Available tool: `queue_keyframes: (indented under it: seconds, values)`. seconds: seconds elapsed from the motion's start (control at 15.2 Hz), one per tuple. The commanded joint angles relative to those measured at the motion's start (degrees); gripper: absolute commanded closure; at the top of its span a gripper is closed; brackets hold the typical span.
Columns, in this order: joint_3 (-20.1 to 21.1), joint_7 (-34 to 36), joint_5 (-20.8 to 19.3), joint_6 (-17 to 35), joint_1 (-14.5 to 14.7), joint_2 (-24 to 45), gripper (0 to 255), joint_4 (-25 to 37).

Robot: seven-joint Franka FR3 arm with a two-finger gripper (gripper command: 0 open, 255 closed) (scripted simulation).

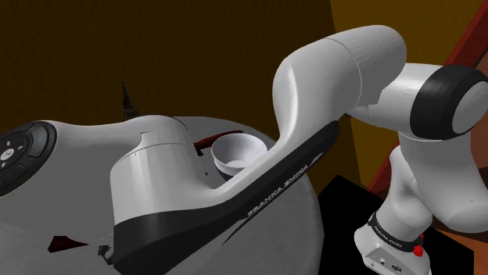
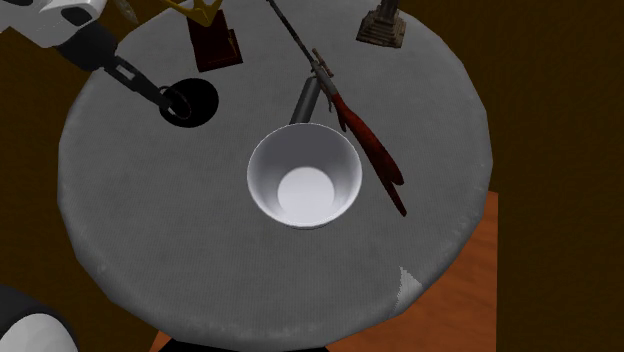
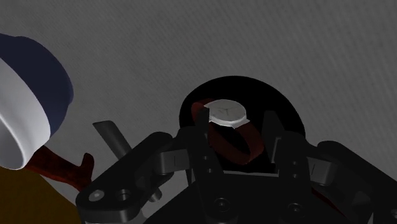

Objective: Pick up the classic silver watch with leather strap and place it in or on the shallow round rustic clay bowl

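A room in a house, set up as a living space rather than a workplace: a round grey table (image 2: 150, 230) stands on a warm orange-brown wooden floor (image 2: 470, 310), with brown walls (image 1: 156, 47) behind it. The table carries display pieces, a statuette on a stepped pedestal (image 2: 385, 25) and a trophy-like ornament on a dark red base (image 2: 215, 45), besides a white bowl (image 2: 270, 170) with a dark blue lower outside

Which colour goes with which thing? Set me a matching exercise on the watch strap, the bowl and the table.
Things:
1. watch strap
2. bowl
3. table

Colours:
a. grey
b. dark red
c. white

Pairs: 1-b, 2-c, 3-a.
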Motion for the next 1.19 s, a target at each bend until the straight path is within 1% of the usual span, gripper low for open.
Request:
queue_keyframes:
  seconds: [0.0,0.07,0.4,0.66,1.12]
  values:
    - [0.0,0.0,0.0,0.01,0.0,0.0,255,-0.01]
    - [0.0,0.0,0.0,0.01,0.0,0.01,0,-0.01]
    - [0.0,0.01,0.0,0.01,0.0,0.01,0,0.0]
    - [0.4,-1.21,0.43,-7.05,2.5,0.5,0,7.68]
    - [0.4,-1.21,0.43,-7.05,2.5,0.5,0,7.68]
